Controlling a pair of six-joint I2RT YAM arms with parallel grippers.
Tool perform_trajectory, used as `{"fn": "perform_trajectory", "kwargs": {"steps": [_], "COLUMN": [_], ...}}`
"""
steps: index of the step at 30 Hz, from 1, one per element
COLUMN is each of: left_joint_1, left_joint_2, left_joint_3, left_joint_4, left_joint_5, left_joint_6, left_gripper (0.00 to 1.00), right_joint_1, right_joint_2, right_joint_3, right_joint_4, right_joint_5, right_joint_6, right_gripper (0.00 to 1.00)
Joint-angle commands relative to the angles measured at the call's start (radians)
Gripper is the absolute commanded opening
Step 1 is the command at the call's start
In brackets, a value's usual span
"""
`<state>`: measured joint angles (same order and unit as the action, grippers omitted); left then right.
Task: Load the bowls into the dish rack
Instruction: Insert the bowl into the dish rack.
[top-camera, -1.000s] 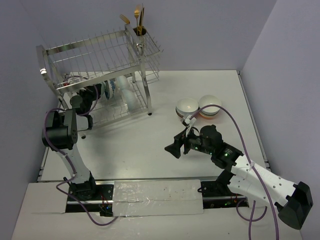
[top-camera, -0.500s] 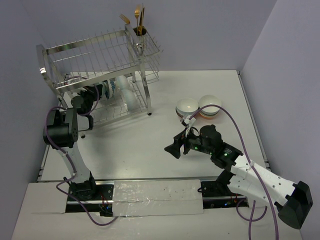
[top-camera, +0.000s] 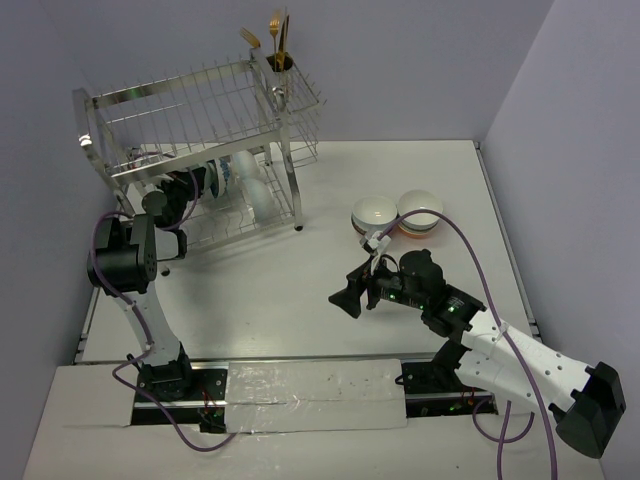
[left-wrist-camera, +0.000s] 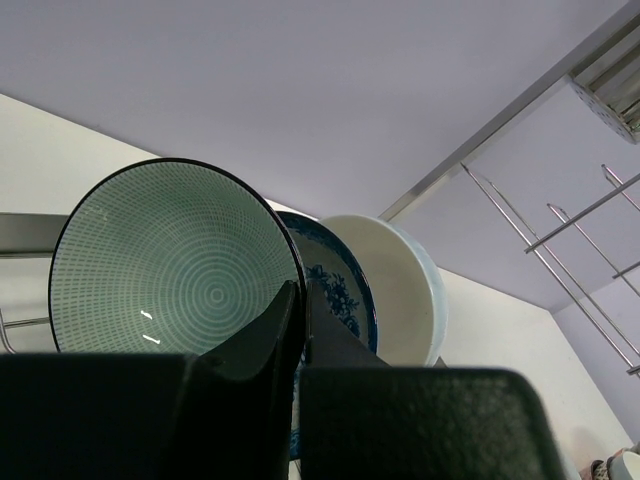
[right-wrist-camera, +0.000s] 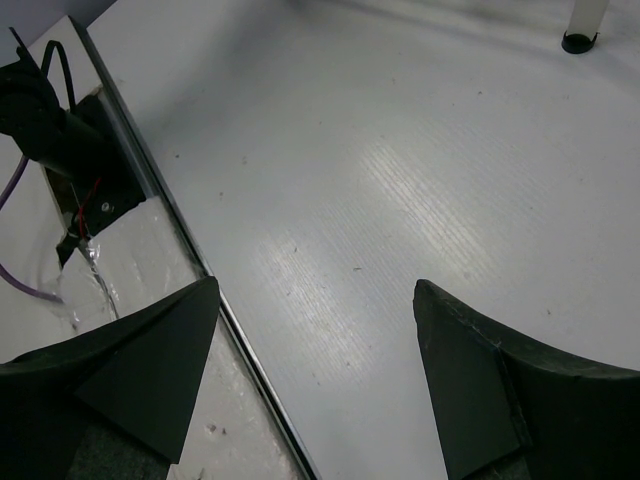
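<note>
At the left, the dish rack (top-camera: 150, 92) stands on the desk (top-camera: 250, 300). The left gripper (top-camera: 190, 185) reaches into its lower tier, fingers pinched together on the rim of a teal bowl (left-wrist-camera: 180, 270) that stands on edge. Just beyond it stand a blue-patterned bowl (left-wrist-camera: 335, 285) and a white bowl (left-wrist-camera: 405, 290) (all three upright in a row). Gold utensils (top-camera: 275, 35) stick up from the cup at the rack's far right corner. Further right, the right gripper (top-camera: 348, 297) hovers over bare desk, its jaws wide apart and holding nothing. Behind it, two low stacks of bowls (top-camera: 373, 210) sit side by side on the desk.
</note>
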<state>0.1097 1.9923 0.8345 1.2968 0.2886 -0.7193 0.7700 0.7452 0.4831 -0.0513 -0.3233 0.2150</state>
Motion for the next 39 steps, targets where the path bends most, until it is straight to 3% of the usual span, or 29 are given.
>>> {"fn": "perform_trajectory", "kwargs": {"steps": [1,20,26,32,39], "left_joint_1": [0.004,0.007,0.007,0.007,0.007], "left_joint_2": [-0.004,0.014,-0.009,-0.007,-0.035], "left_joint_3": [-0.009,-0.064,-0.107,-0.121,-0.166], "left_joint_4": [0.568,0.569,0.567,0.567,0.565], "left_joint_5": [-0.029,-0.138,-0.207,-0.229,-0.255], "left_joint_6": [-0.023,-0.143,-0.146,-0.186,-0.204], "left_gripper": [0.0,0.01,0.13,0.34,0.44], "right_joint_1": [0.011,0.011,0.009,0.009,0.009], "right_joint_2": [0.0,-0.01,-0.009,-0.007,-0.004], "right_joint_3": [0.011,0.009,0.009,0.011,0.012], "right_joint_4": [0.045,0.047,0.045,0.045,0.045], "right_joint_5": [-0.007,-0.01,-0.013,-0.013,-0.019], "right_joint_6": [-0.012,-0.016,-0.016,-0.016,-0.016], "right_gripper": [0.85,0.85,0.85,0.84,0.84]}}
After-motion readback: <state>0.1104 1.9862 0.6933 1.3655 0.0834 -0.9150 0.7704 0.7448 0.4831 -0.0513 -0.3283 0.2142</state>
